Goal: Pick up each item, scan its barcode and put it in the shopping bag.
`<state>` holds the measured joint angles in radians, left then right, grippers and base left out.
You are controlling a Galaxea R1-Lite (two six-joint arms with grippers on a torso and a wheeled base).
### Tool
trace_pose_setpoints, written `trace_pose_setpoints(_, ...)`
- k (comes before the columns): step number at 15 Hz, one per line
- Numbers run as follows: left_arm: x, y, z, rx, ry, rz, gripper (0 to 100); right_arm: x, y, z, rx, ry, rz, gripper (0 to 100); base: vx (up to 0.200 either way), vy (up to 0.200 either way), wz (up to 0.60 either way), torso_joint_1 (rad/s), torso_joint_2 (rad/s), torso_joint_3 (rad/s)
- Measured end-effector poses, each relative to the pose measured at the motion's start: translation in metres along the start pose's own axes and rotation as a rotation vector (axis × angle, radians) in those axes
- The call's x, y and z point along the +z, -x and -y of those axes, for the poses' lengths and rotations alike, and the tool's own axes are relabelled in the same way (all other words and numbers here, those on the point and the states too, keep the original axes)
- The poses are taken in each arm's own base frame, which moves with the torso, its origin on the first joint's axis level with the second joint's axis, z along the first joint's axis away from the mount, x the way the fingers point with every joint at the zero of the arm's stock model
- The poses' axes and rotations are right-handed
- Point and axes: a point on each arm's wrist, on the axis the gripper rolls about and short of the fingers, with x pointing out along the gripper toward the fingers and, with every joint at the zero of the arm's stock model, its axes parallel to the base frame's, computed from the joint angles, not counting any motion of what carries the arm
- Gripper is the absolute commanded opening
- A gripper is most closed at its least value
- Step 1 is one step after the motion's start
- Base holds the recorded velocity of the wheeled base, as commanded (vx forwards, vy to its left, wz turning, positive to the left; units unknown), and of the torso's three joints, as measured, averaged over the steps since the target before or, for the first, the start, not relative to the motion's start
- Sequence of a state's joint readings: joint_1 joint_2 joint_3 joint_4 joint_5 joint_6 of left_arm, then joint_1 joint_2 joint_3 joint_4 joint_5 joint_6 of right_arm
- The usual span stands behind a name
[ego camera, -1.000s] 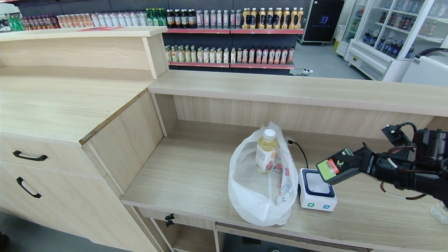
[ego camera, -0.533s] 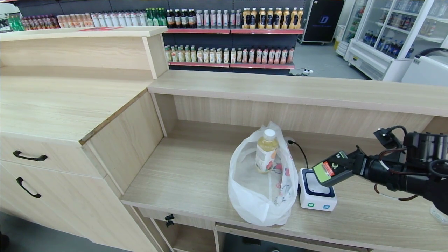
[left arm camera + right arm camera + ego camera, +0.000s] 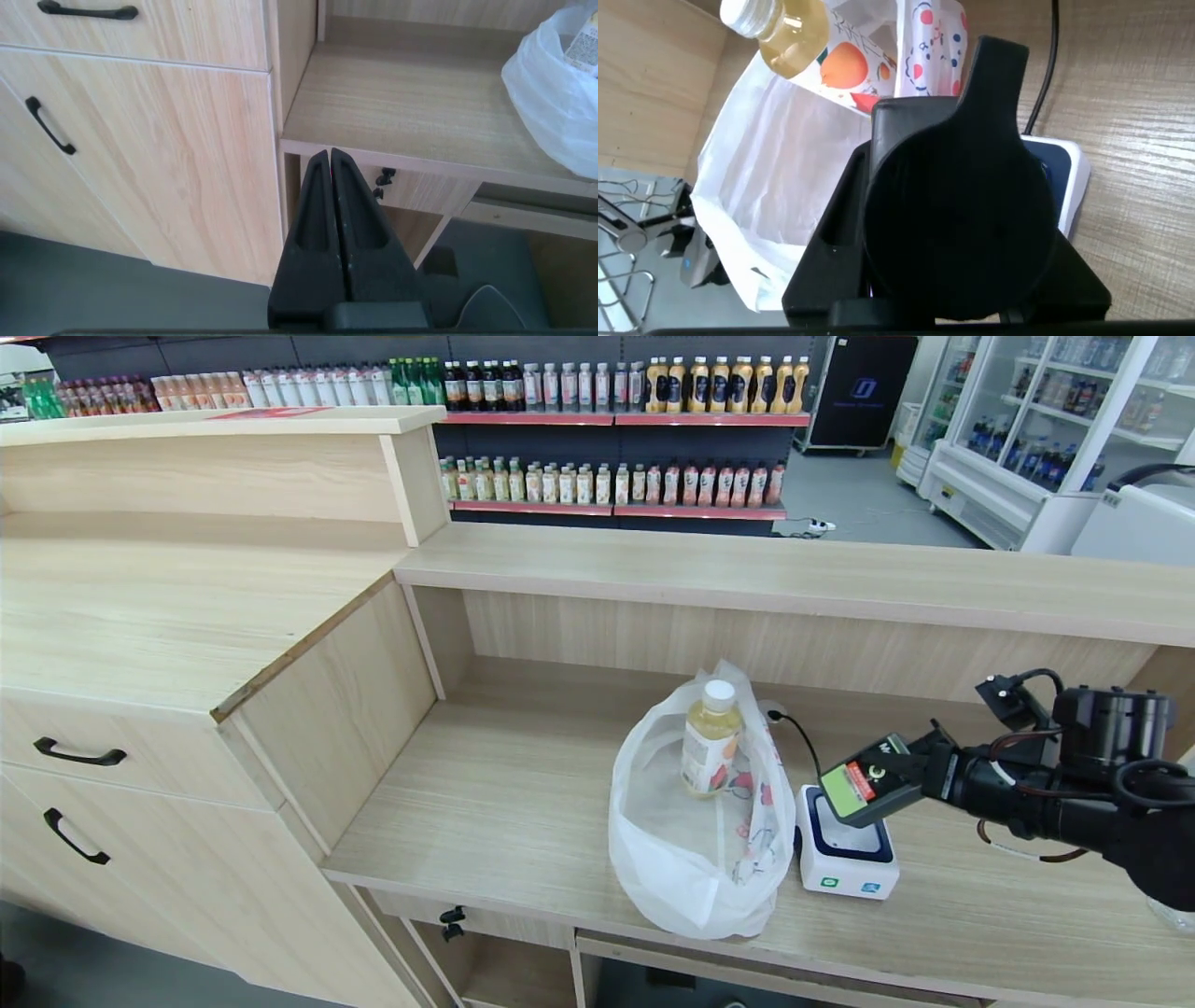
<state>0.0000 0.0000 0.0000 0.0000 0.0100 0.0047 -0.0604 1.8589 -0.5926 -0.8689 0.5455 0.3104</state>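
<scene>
My right gripper is shut on a dark box with a green and red label, tilted just above the white barcode scanner. In the right wrist view the box hides most of the scanner. Left of the scanner, a white plastic shopping bag stands open with a yellow drink bottle upright inside; the bag and bottle lie just beyond the box. My left gripper is shut on nothing, low in front of the counter's near edge.
A black cable runs from the scanner to the back wall. A raised wooden ledge borders the desk behind, and a taller cabinet with drawer handles stands to the left. A clear object lies at the far right.
My right arm has carried the box leftward, from beside the scanner's right end to above its top. The bag, bottle and scanner have not moved.
</scene>
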Motion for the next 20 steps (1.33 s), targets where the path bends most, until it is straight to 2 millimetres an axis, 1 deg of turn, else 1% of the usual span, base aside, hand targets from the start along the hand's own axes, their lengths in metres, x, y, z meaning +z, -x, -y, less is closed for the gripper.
trace_pose_setpoints(4,0.0,0.0,0.0,0.0,0.0,0.0,0,-0.005,-0.004,0.001,0.002,-0.005,-0.02,0,0.0,0.0,0.0,0.0,0.0,0.0)
trace_pose_setpoints(11,0.0,0.0,0.0,0.0,0.0,0.0,0,-0.005,-0.006,0.0,0.008,0.005,-0.021,0,0.0,0.0,0.0,0.0,0.0,0.0)
trace_pose_setpoints(13,0.0,0.0,0.0,0.0,0.0,0.0,0,-0.002,-0.003,-0.003,-0.001,0.059,-0.007,0,0.0,0.0,0.0,0.0,0.0,0.0)
trace_pose_setpoints(14,0.0,0.0,0.0,0.0,0.0,0.0,0,0.0,0.003,-0.007,-0.024,0.143,0.01,0,0.0,0.0,0.0,0.0,0.0,0.0)
trace_pose_setpoints(16,0.0,0.0,0.0,0.0,0.0,0.0,0,0.001,0.026,-0.017,-0.135,0.421,0.041,0,0.0,0.0,0.0,0.0,0.0,0.0)
trace_pose_setpoints(17,0.0,0.0,0.0,0.0,0.0,0.0,0,0.001,0.042,-0.022,-0.22,0.573,0.039,0,0.0,0.0,0.0,0.0,0.0,0.0)
trace_pose_setpoints(19,0.0,0.0,0.0,0.0,0.0,0.0,0,0.005,0.076,-0.03,-0.347,0.816,0.034,0,0.0,0.0,0.0,0.0,0.0,0.0)
trace_pose_setpoints(20,0.0,0.0,0.0,0.0,0.0,0.0,0,0.007,0.092,-0.033,-0.403,0.924,0.033,0,0.0,0.0,0.6,0.007,0.0,0.002)
